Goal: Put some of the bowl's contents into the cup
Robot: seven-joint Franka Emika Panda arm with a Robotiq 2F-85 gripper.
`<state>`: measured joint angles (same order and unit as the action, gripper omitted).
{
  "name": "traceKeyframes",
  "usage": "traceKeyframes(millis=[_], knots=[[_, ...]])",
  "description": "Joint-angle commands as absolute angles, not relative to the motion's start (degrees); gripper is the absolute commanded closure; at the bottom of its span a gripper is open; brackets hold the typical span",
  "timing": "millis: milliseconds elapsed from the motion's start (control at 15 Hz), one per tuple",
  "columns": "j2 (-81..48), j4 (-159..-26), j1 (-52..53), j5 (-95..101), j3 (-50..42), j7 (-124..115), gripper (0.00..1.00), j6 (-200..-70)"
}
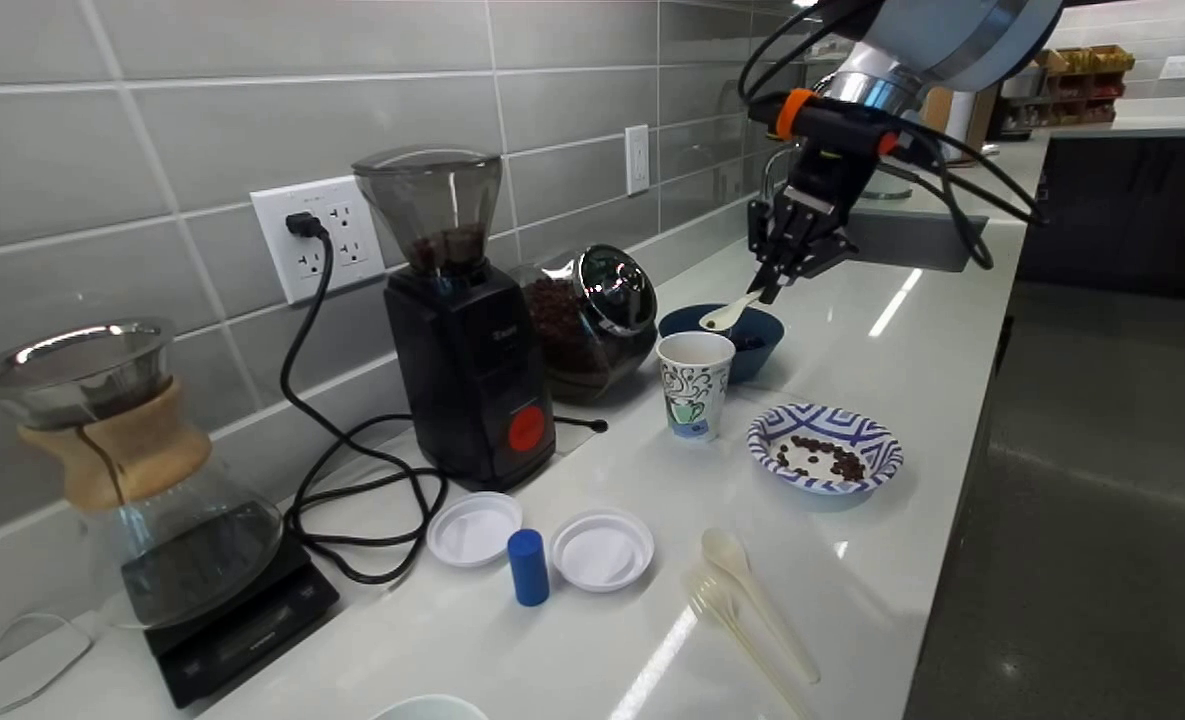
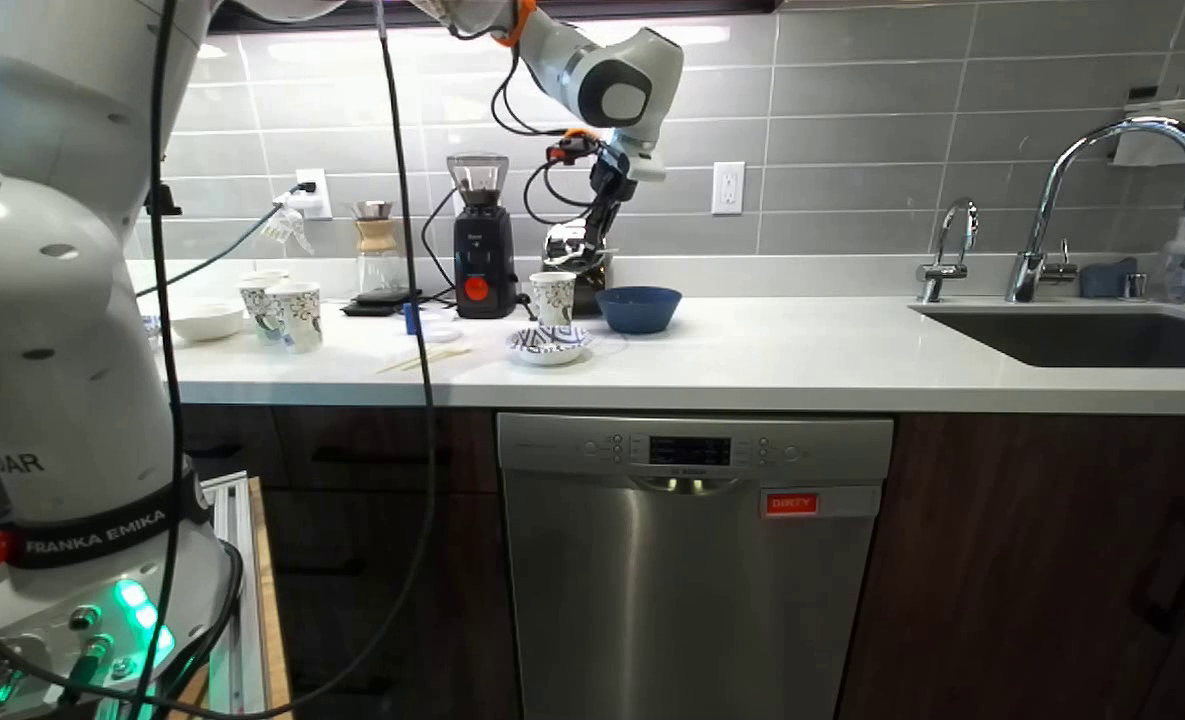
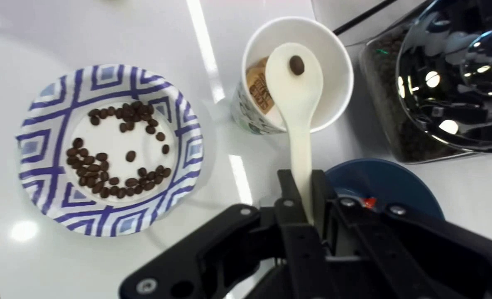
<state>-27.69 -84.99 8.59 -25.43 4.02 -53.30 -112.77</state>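
Note:
The bowl (image 1: 877, 450), a shallow white dish with a dark-blue pattern, also shows in an exterior view (image 2: 549, 345) and in the wrist view (image 3: 42, 145). Coffee beans (image 3: 92, 168) lie in it. The cup (image 1: 695, 395), white paper with a print, stands upright beside it and also shows in the wrist view (image 3: 340, 95). Something brown with lettering shows inside the cup. My gripper (image 3: 302, 178) is shut on the handle of a cream plastic spoon (image 3: 295, 89). The spoon's head is over the cup's opening, with one bean (image 3: 296, 65) on it.
A dark-blue bowl (image 1: 767, 345) stands close behind the cup, below my gripper. A tilted glass jar (image 1: 592, 330) and a black grinder (image 1: 472, 380) stand along the wall. White lids (image 1: 602, 550), a blue cylinder (image 1: 528, 567) and a loose spoon and fork (image 1: 752, 600) lie nearer.

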Motion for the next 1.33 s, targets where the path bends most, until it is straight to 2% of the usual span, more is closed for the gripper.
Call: traceKeyframes(millis=[0,667,1267], knots=[[-29.35,-84.65,11.10,-23.34,4.24,-55.28,0.97,-119.67],[-25.30,-92.92,18.35,-6.66,3.06,-55.68,0.97,-133.74],[-15.39,-108.39,24.22,15.55,1.98,-57.22,0.97,-145.19]])
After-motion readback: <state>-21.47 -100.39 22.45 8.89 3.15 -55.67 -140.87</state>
